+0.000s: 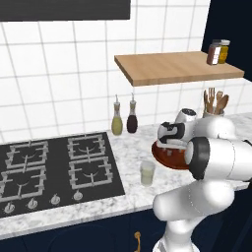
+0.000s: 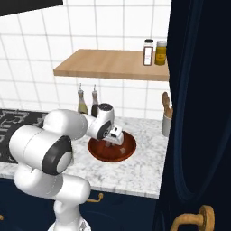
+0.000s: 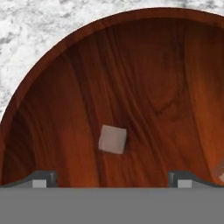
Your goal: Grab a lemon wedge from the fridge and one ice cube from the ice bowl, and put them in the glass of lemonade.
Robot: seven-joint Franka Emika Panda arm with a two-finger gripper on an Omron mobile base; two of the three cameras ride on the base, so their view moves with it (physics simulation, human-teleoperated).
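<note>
The ice bowl [image 1: 165,158] [image 2: 129,146] [image 3: 144,78], wide, glossy and reddish-brown, sits on the marble counter right of the stove. My gripper [image 1: 170,144] [image 2: 113,142] [image 3: 111,179] hangs just above its inside, open, with nothing between the fingertips [image 3: 43,178]. A pale ice cube [image 3: 112,139] lies on the bowl floor, centred between the fingers and a little ahead of them. A second ice cube [image 3: 221,173] peeks in at the right edge. The glass of lemonade [image 1: 147,173] stands on the counter just left of the bowl. The fridge and the lemon wedge are out of view.
Two slim oil bottles [image 1: 117,123] stand by the tiled wall behind the glass. The black stove [image 1: 54,167] lies to the left. A wooden shelf [image 1: 177,66] with jars [image 1: 218,51] hangs above. A utensil crock [image 2: 167,121] and a tall navy cabinet [image 2: 198,113] stand right.
</note>
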